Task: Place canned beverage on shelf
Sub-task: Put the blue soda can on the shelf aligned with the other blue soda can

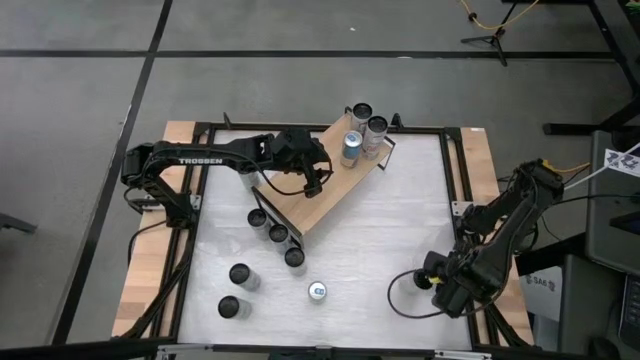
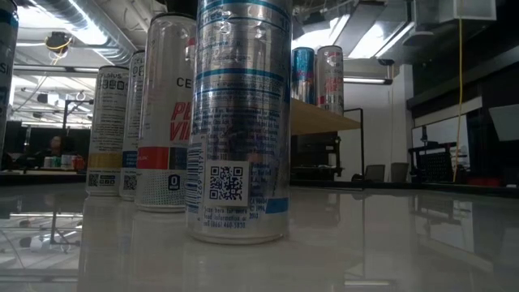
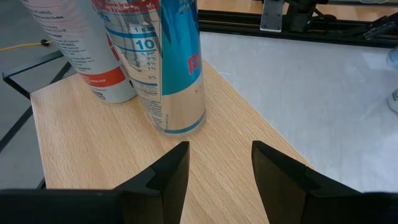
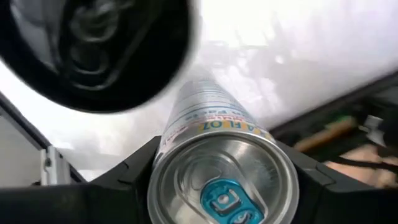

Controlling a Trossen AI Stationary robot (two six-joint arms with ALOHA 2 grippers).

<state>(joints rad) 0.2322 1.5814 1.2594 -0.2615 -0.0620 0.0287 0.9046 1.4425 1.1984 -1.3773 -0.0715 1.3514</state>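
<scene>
White tabletop [image 1: 400, 220]: right end effector [image 4: 217, 165] clamps a can [image 4: 214, 155]; left end effector [image 3: 217, 165] apart over shelf [image 3: 93, 137].

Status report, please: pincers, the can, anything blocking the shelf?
Right pincer shut on silver aluminium can with blue tab, off to the right. Left pincer open, empty, over light-brown wooden shelf. Three tall cans crowd shelf's far end; left arm above its middle.

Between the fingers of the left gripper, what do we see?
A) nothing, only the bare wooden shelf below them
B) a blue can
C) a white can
A: the left gripper is open over the shelf, and the blue can stands apart from it, farther along the board.
</scene>
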